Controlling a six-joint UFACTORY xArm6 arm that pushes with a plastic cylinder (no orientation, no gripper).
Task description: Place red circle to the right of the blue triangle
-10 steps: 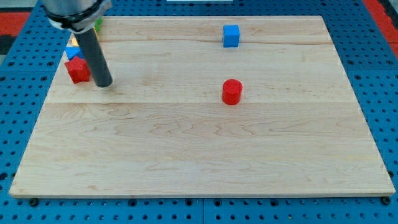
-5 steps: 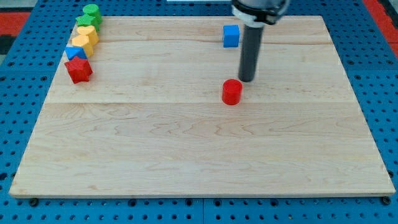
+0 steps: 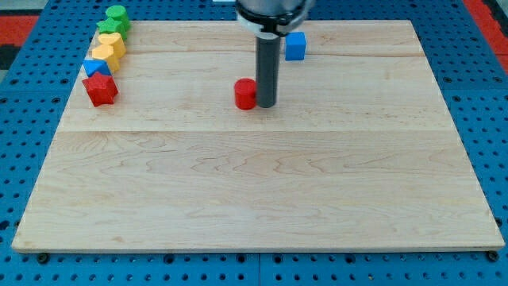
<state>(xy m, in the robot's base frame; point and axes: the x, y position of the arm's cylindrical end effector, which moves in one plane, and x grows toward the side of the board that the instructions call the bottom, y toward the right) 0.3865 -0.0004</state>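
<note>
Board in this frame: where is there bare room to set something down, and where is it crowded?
Bare: the whole wooden board below the red cylinder and my tip, and the view's right past the blue cube. Crowded: the top-left edge, where the red star, blue triangle, yellow blocks and green blocks cluster.

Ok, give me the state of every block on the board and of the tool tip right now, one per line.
my tip: on the board, against the red circle's right side.
red circle: upright, mid-board, touching the tip.
blue cube: alone near the view's top.
red star: bottom of the left-edge cluster.
blue triangle: mostly hidden, above the red star.
yellow blocks: clustered, shapes unclear.
green blocks: top of the cluster.
</note>
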